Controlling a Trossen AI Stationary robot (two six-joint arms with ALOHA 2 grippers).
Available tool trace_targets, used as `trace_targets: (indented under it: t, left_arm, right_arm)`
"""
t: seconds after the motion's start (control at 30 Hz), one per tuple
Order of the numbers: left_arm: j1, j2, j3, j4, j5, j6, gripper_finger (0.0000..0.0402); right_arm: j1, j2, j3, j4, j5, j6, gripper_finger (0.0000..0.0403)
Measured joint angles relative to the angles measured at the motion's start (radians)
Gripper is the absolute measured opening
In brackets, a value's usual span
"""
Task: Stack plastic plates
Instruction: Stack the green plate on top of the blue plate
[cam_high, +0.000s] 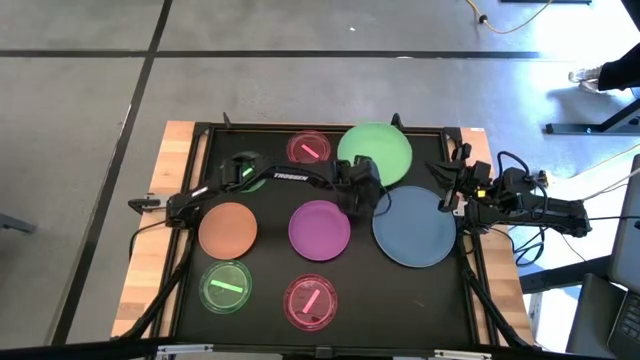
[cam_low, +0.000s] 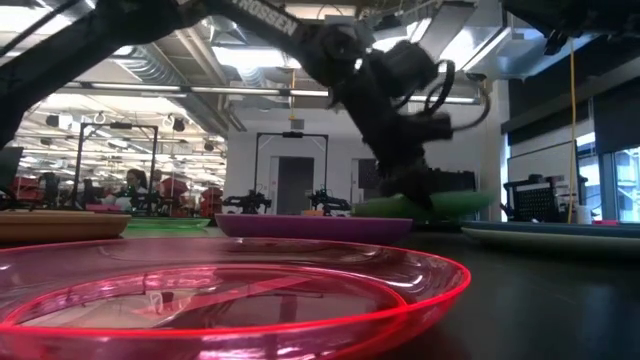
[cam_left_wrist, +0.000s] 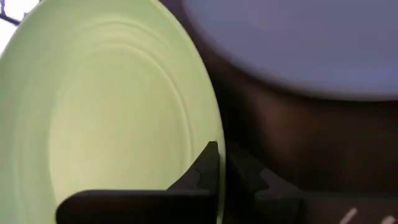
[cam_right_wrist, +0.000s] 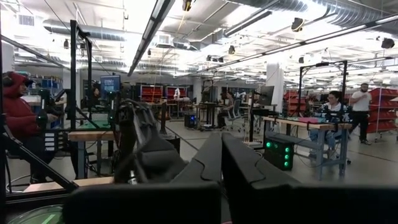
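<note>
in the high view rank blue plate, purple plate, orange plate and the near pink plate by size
1. blue plate, largest
2. purple plate and orange plate, which look about alike, so no ranking between them
3. near pink plate, smallest

The overhead camera looks straight down, so nearness hardly skews this.

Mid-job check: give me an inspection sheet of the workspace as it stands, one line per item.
Surface: black mat on a wooden table.
Job's things: large green plate at the far edge, raised at its rim; blue plate; purple plate; orange-brown plate; two small pink plates; small green plate; another partly under the left arm.
Clutter: nothing seen.
Grippers: left gripper shut on the large green plate's rim; right gripper shut, holding nothing, beside the table's right edge.
Cables: bundles at both arm bases; yellow cord on floor.
Surroundings: workshop; people at benches.
</note>
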Motion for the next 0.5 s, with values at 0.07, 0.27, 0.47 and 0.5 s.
trace_targets:
  t: [0.07,0.27,0.47,0.5]
  left_arm:
    - [-0.023,-0.014,0.001,0.005,0.001,0.012,0.0005]
    - [-0.094,-0.03,0.001,0.047,0.095,0.028,0.0005]
    - [-0.156,-0.022,0.001,0.096,0.29,0.026,0.0005]
    - [-0.166,-0.019,0.001,0.107,0.304,0.027,0.0005]
  right_arm:
    - [0.0,0.0,0.0,0.0,0.0,0.0,0.0003]
    - [0.0,0.0,0.0,-0.001,0.004,0.0,0.0003]
    - [0.0,0.0,0.0,-0.001,0.005,0.0,0.0003]
    - [0.0,0.0,0.0,-0.001,0.005,0.0,0.0003]
